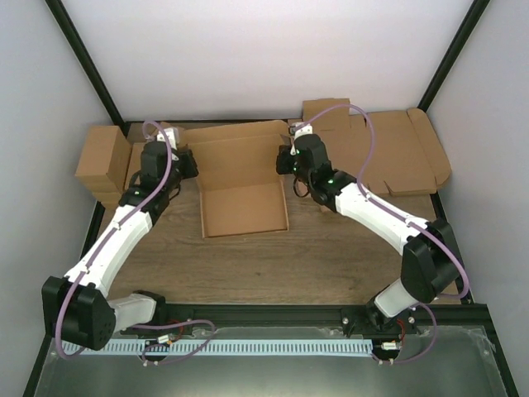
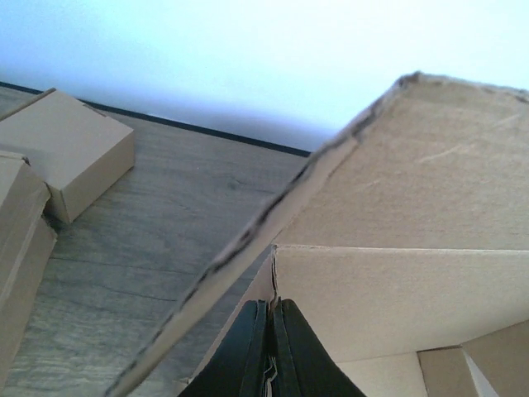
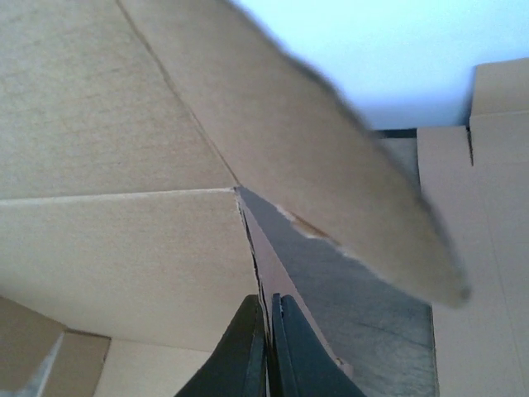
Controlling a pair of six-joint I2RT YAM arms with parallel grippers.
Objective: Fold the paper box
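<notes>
while the left hand (image 2: 271, 308) and right hand (image 3: 266, 303) each pinch one side of the paper box (image 1: 245, 178), they should fold inward evenly.

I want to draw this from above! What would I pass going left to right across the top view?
Small cartons → left pincer → paper box → right pincer → flat cardboard sheet.

Light: bright, even, diffuse, from overhead. Overhead view: walls (image 1: 248, 58) pale, near washed out; shadows on the table (image 1: 248, 265) soft and short. Wrist views: bluish cast on the backdrop; raised flap edges of the paper box (image 2: 413, 165) blurred, wood grain sharper.
</notes>
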